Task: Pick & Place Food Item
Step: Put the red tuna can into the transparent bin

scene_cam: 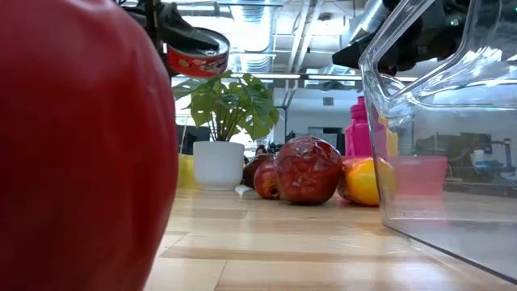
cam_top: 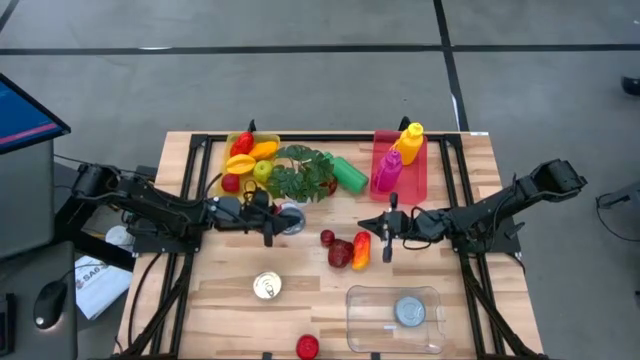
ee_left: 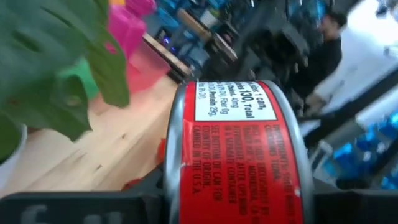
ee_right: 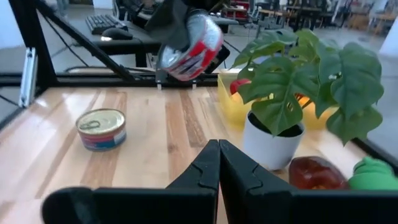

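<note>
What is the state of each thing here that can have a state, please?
Left tool: shut on the red can, raised above the table.
Red can: held in the air, tilted.
Right tool: shut, holding nothing.
Second can: upright on the table, lid on.
Clear container: open, one can inside.
Potted plant: upright.
Yellow bottle: in the pink bin, cap on.

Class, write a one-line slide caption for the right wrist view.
Left hand holds a red can above the table; a second can sits below, well apart from a potted plant.
</note>
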Tool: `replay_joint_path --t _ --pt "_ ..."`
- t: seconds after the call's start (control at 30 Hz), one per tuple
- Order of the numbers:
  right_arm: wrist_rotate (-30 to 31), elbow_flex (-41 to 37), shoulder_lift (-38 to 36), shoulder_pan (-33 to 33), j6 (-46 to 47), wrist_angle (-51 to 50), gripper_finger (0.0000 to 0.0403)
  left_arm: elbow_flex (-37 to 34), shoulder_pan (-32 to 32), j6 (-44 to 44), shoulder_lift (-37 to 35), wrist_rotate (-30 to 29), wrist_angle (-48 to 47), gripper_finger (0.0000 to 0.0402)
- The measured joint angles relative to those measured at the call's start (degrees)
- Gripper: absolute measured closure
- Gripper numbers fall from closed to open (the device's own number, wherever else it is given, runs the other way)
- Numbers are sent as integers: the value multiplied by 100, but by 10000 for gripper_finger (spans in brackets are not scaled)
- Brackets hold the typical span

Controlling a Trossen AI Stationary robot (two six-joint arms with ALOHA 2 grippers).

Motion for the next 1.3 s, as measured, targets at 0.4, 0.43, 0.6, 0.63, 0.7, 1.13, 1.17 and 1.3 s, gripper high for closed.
replay_joint_path --t 0.4,0.43,0.6,0.63,0.7,1.13,1.17,1.3 --pt "0 1 0 -27 -98 28 403 0 57 -564 0 184 178 288" --pt "0 1 0 -24 -66 28 403 0 57 -563 0 182 169 288" --pt "-1 1 0 -37 484 47 403 0 16 -561 0 182 166 292" --pt "-2 1 0 -50 558 47 403 0 13 -559 10 182 172 291" --pt "-2 1 0 -65 692 47 403 1 13 -552 53 182 169 290" --pt "-4 1 0 -53 975 47 403 0 -9 -244 843 209 1477 290" --pt "-4 1 0 -42 1032 47 403 0 -12 -242 906 222 1608 289" --pt "-6 1 0 46 1164 45 403 2 -81 -242 1150 332 1850 290"
